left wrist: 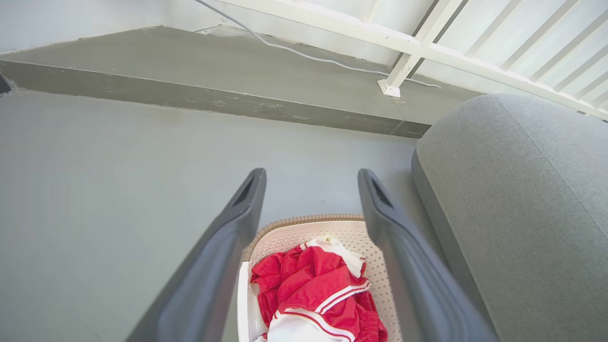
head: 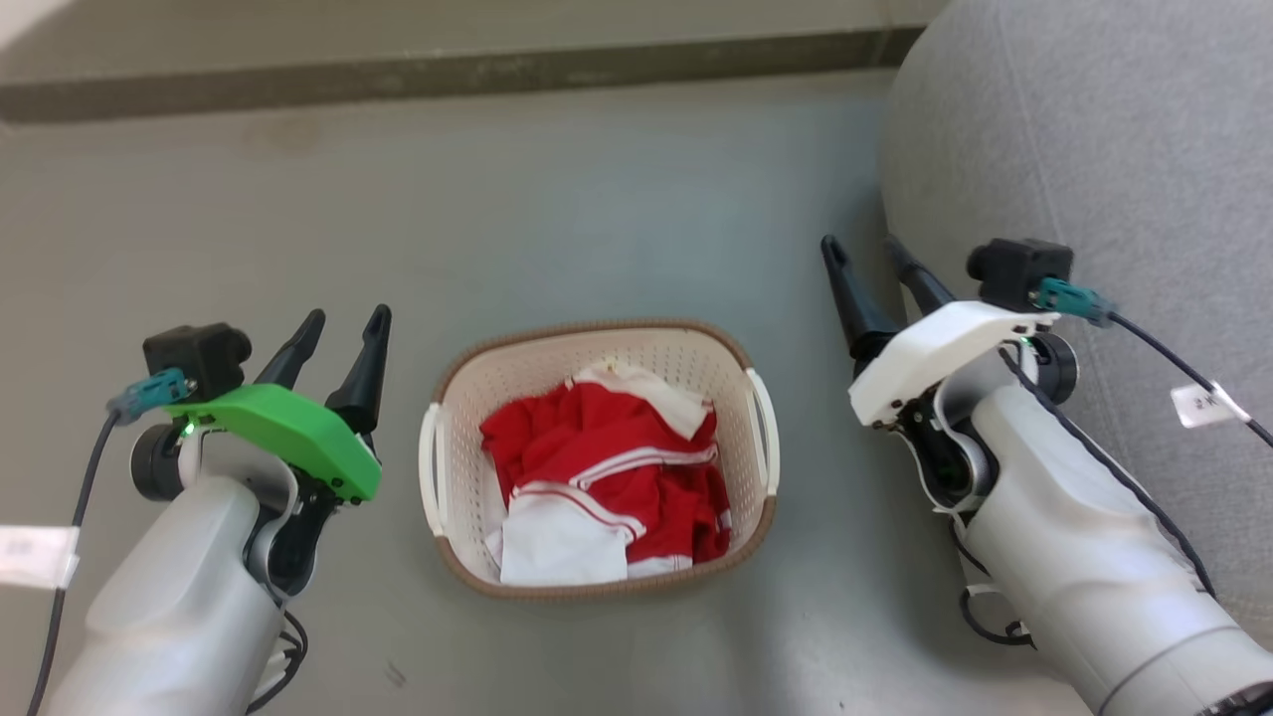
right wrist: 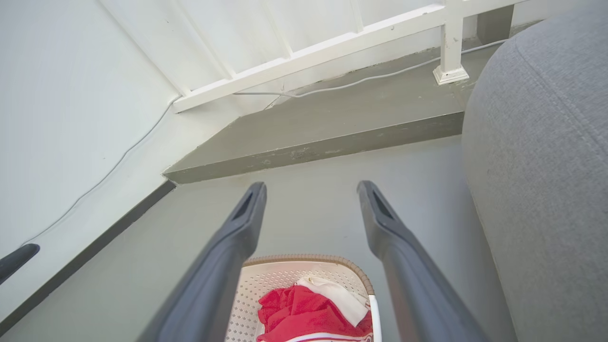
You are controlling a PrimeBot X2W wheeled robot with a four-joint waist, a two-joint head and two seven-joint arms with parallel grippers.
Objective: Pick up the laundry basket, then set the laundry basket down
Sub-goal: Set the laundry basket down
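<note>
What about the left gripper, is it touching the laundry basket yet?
Apart. The head view shows bare floor between the left gripper and the laundry basket.

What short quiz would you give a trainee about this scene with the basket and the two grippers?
1. True or false: the left gripper holds a handle of the basket.
2. Choose one. What is next to the right gripper, on the side away from the basket? A) a grey sofa B) a wooden table C) a washing machine
3. Short answer: which two colours do the clothes in the basket have?

Key: 1 false, it is open and apart from the basket; 2 A; 3 red and white.
</note>
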